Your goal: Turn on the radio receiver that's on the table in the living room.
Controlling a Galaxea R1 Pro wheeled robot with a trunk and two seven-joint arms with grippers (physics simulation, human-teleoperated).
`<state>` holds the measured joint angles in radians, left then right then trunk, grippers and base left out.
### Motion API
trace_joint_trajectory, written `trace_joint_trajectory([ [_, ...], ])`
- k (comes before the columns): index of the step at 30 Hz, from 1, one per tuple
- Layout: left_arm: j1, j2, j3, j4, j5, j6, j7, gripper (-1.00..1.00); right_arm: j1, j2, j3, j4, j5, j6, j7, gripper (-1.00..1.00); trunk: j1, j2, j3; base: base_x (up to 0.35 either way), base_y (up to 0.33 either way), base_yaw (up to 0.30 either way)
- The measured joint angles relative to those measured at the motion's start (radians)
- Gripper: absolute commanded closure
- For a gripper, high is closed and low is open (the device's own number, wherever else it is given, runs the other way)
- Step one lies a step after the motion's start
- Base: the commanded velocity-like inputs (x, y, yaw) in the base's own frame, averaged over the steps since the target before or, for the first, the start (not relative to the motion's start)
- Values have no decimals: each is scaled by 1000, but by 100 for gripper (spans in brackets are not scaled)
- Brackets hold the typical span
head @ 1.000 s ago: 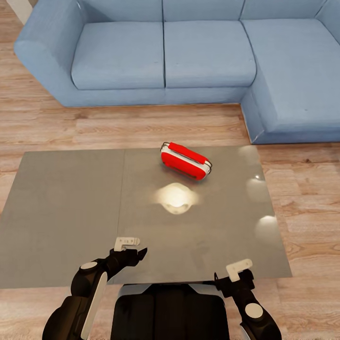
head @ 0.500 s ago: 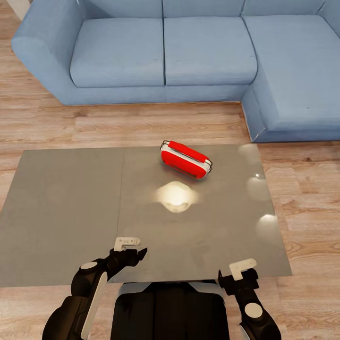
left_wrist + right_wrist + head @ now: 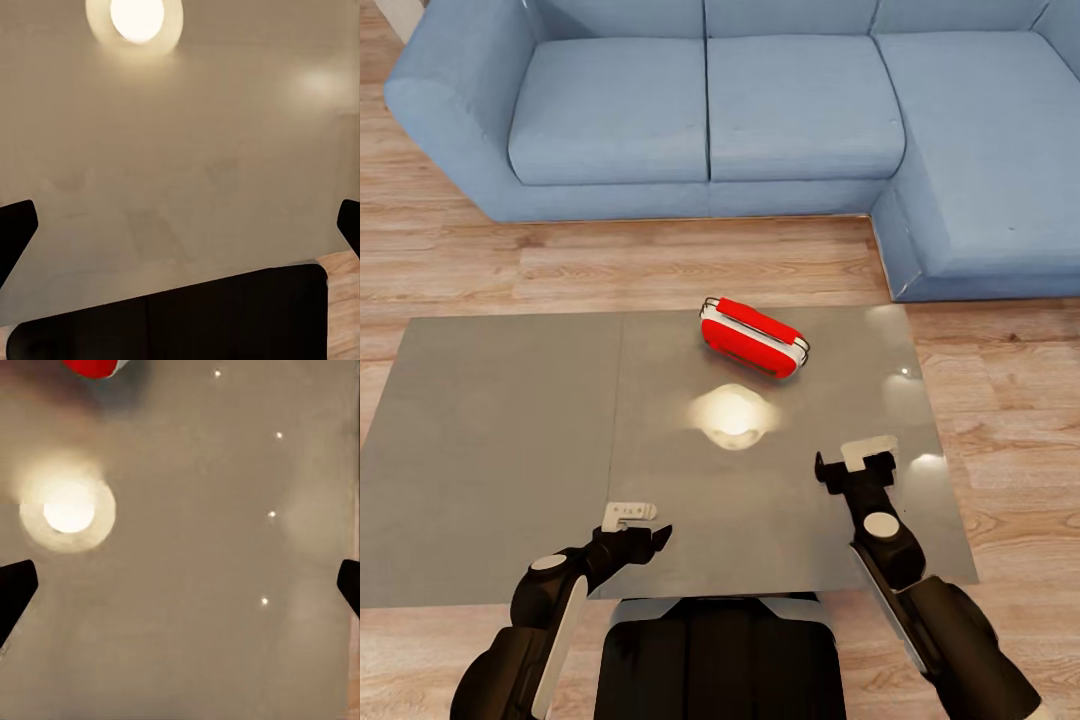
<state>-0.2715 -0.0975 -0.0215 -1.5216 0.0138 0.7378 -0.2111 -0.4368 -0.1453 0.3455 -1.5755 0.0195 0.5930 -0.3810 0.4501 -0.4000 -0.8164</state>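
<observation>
While the radio sits toward the far side of the table, on its right-hand panel and short of the sofa, the right gripper is plainly the nearer of the two: it hangs over the glossy grey top, ahead of the left gripper, which sits back at the near edge. From the right gripper the radio lies farther out and a little to the robot's left, with the lamp's bright reflection on the tabletop between them. The radio's long axis runs slantwise, its left end farther away and its right end closer to the robot. In the right wrist view a sliver of red shows at the frame's edge, and the dark fingertips stand wide apart, so that gripper is spread and empty; the left one's tips are likewise parted over bare table. I'd judge the reach belongs to the right arm, going forward and slightly leftward.
</observation>
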Motion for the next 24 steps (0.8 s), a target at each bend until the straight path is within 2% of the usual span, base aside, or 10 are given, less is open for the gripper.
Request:
trace_joint_trajectory([
  [1, 0, -1, 0, 0, 0, 0, 0, -100, -37, 1, -2, 0, -3, 2, -2, -100, 0, 0, 0, 0, 0, 0],
  [5, 0, -5, 0, -1, 0, 0, 1, -100, -79, 6, -2, 0, -8, -8, -19, -100, 0, 0, 0, 0, 0, 0],
  [12, 0, -5, 0, -2, 0, 1, 2, -100, -81, 27, -2, 0, -9, 1, -21, -100, 0, 0, -2, 0, 0, 16],
  [24, 0, -5, -1, -2, -1, 0, 2, -100, -82, 33, -1, 0, -8, 1, -21, -100, 0, 0, -20, 0, 0, 76],
])
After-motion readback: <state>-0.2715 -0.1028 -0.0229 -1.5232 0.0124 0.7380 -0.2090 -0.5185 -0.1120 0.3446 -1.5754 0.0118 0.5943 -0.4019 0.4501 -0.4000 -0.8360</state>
